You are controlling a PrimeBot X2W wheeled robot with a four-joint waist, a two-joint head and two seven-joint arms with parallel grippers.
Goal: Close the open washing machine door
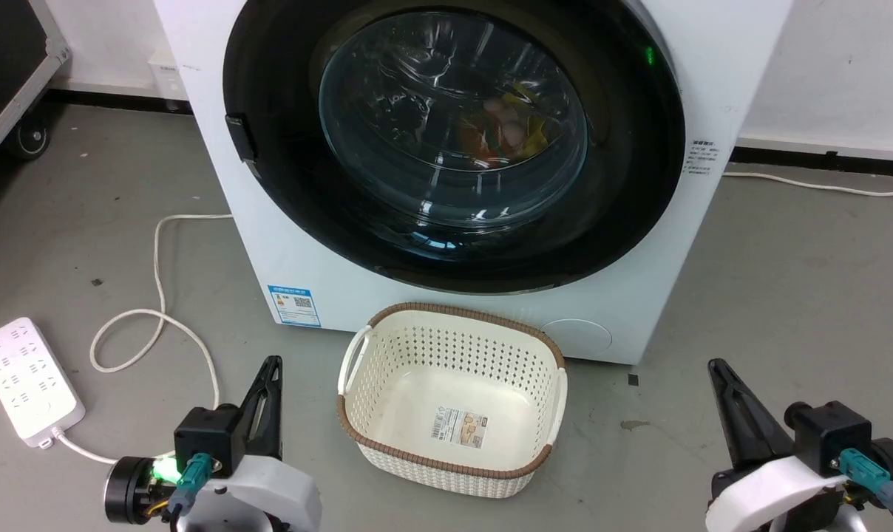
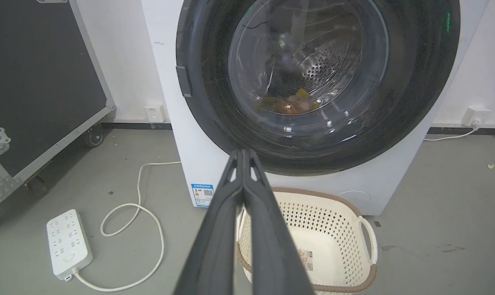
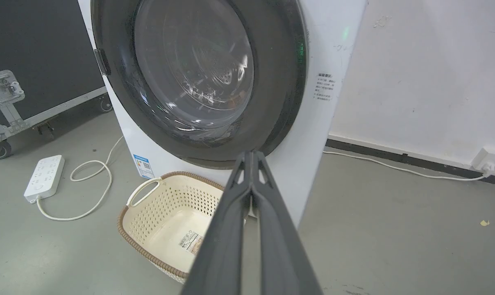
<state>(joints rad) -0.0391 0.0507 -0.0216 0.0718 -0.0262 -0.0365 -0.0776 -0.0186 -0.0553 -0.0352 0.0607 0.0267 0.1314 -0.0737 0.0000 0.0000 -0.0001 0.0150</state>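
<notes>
Ahead of and above our left gripper [image 1: 271,363] and right gripper [image 1: 715,367], the washing machine door [image 1: 454,140] looks flush against the machine. Both grippers are pinched together, empty, well apart from it. We judge closing done; next we only check the latch.

Washing machine door [image 1: 454,133] rimmed black, glass clear. Machine body [image 1: 306,251] white, label [image 1: 294,305] printed blue. Basket [image 1: 417,347] cream, dot-perforated, trimmed brown. Power strip [image 1: 26,380] white. Floor [image 1: 786,295] grey.
</notes>
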